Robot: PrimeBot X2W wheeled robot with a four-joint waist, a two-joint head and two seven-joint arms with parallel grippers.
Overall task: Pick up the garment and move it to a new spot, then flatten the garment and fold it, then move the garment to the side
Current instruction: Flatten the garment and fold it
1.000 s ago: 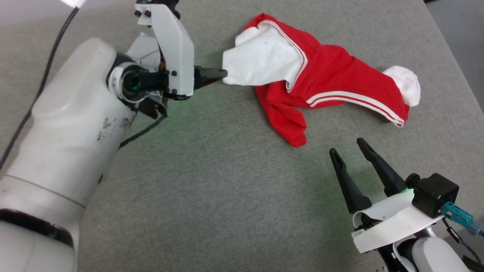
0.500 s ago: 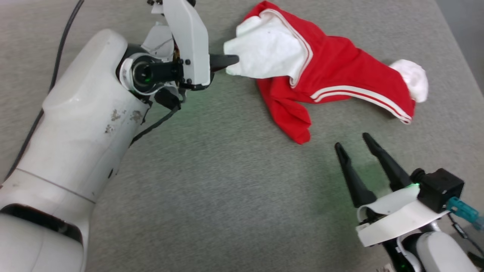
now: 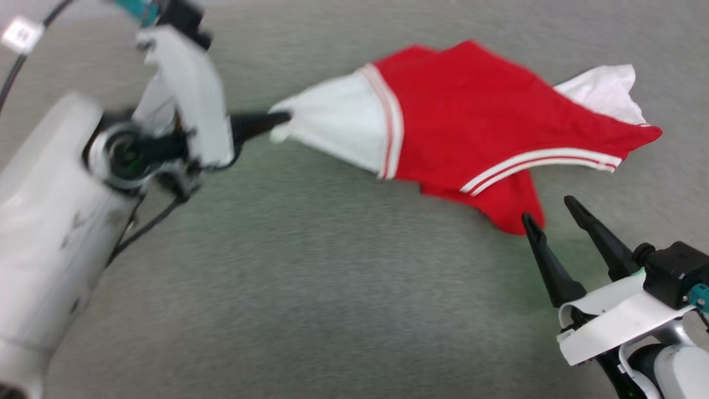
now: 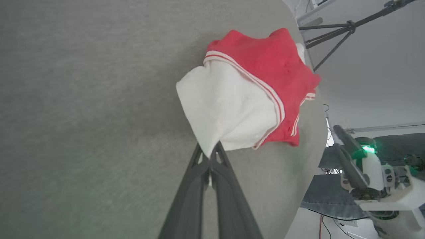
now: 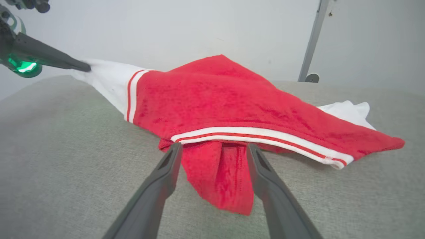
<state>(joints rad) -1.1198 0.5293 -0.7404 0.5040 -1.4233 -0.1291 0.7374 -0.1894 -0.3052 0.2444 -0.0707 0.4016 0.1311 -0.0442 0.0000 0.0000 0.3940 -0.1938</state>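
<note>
The garment (image 3: 471, 105) is bright red with white end panels and stripe trim, and it is stretched across the grey table. My left gripper (image 3: 282, 117) is shut on the corner of the left white panel (image 4: 229, 109), holding that end up off the surface. In the left wrist view its closed tips (image 4: 211, 150) pinch the white cloth. My right gripper (image 3: 548, 210) stands open at the garment's near red flap (image 5: 219, 179), which lies between its fingers (image 5: 166, 172) in the right wrist view. The far white panel (image 3: 604, 91) rests on the table.
The grey fabric-covered table (image 3: 310, 277) extends toward me and to the left. Its rounded edge (image 4: 320, 113) runs just beyond the garment. A tripod (image 4: 348, 25) and a metal pole (image 5: 312, 39) stand past the table. A black cable (image 3: 11, 72) trails at upper left.
My left gripper has shut on the white panel's corner and pulled it left and up, so the crumpled garment has stretched out. The head view has shifted. The right gripper stays open.
</note>
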